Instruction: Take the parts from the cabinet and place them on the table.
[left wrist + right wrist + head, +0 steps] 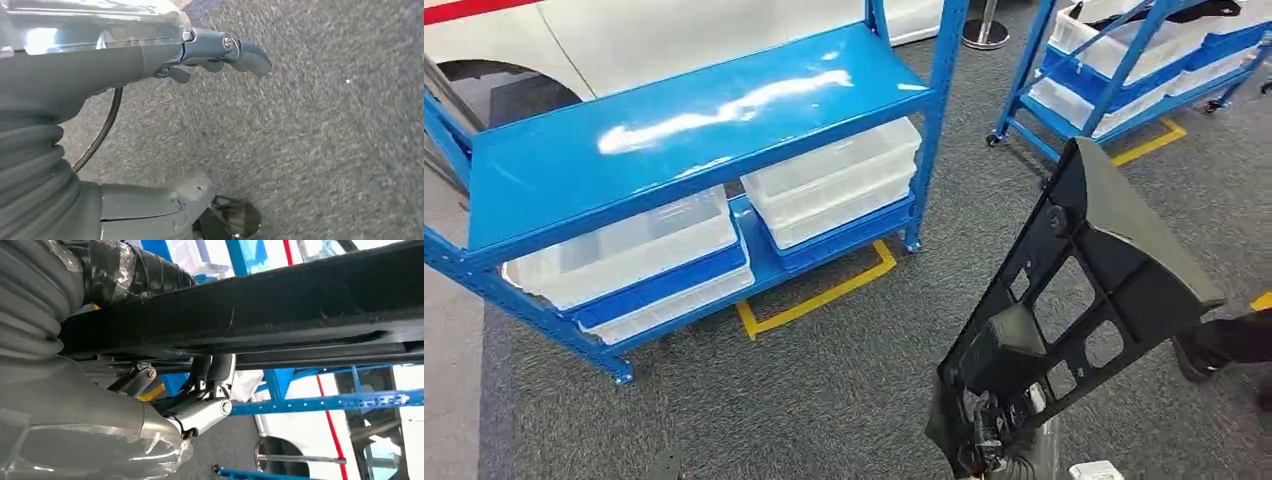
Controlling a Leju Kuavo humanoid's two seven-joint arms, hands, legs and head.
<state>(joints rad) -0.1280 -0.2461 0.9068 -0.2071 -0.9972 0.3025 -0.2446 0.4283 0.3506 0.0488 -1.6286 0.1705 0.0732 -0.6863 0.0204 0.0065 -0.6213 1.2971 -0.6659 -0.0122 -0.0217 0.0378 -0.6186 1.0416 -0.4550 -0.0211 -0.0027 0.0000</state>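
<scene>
The right hand [200, 390] grips a black panel part [1074, 300], held upright over the grey carpet. The left hand [220, 52] hangs empty, fingers loosely spread. Clear bins [834, 180] on the blue rack [674, 120] look empty.

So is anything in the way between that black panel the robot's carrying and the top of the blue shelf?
Nothing visible. The right hand holds the black plastic panel up over grey carpet. The carpet between it and the blue shelf's top lies bare, and that top is bare too. The clear bins sit lower down.
</scene>
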